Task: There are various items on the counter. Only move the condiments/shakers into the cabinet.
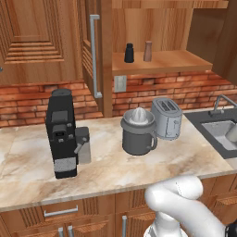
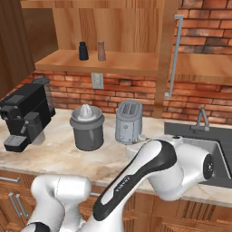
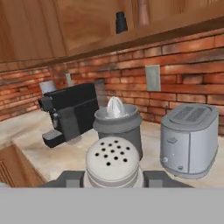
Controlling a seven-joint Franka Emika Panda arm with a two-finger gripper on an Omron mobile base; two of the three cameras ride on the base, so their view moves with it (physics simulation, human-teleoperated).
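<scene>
The pale grey shaker (image 3: 113, 162), its perforated top facing the camera, sits between my dark fingertips (image 3: 66, 178) low in the hand view. My gripper (image 3: 112, 178) is shut on it, held above the counter (image 1: 28, 157) in front of the juicer (image 3: 117, 120). The black shaker (image 1: 129, 53) (image 2: 83, 50) (image 3: 120, 22) and the brown wood shaker (image 1: 147, 51) (image 2: 101, 51) (image 3: 143, 13) stand upright side by side on the open cabinet's shelf (image 1: 176, 62) (image 2: 127, 61).
On the counter stand a black coffee machine (image 1: 61, 134) (image 2: 25, 115), the grey juicer (image 1: 137, 132) (image 2: 87, 127) and a silver toaster (image 1: 166, 118) (image 2: 128, 121) (image 3: 189, 140). A sink (image 1: 217, 127) lies to the right. The cabinet's silver bar handle (image 1: 95, 55) hangs left of the shelf.
</scene>
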